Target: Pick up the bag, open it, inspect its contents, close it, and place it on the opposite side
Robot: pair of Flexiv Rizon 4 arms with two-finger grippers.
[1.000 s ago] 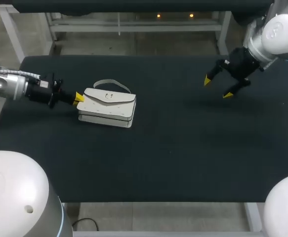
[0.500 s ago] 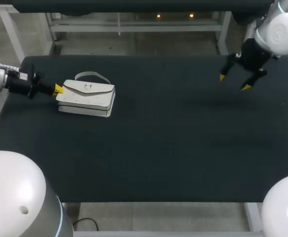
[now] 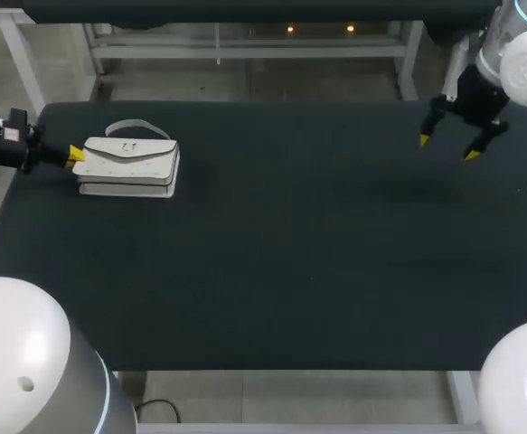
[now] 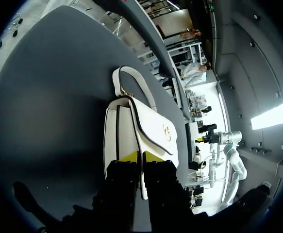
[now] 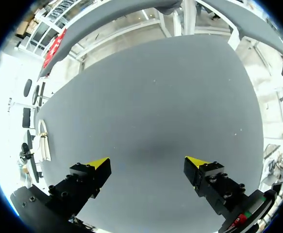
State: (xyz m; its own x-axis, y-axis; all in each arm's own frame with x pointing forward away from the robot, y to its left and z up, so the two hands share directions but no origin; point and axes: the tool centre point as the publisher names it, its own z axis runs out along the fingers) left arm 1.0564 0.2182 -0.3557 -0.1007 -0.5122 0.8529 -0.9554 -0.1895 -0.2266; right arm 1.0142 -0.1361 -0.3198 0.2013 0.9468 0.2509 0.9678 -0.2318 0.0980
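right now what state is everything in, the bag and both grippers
white handbag: flap closed, lying on the table near its left end
left gripper: shut on the end edge of the white handbag
right gripper: open, nothing between its fingers, over the far right part of the table

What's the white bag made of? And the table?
The bag looks like smooth white leather or fake leather, with a stiff flap and dark edging. Its clasp looks gold, likely metal. The table top looks like dark matte fabric or mat, no shine.
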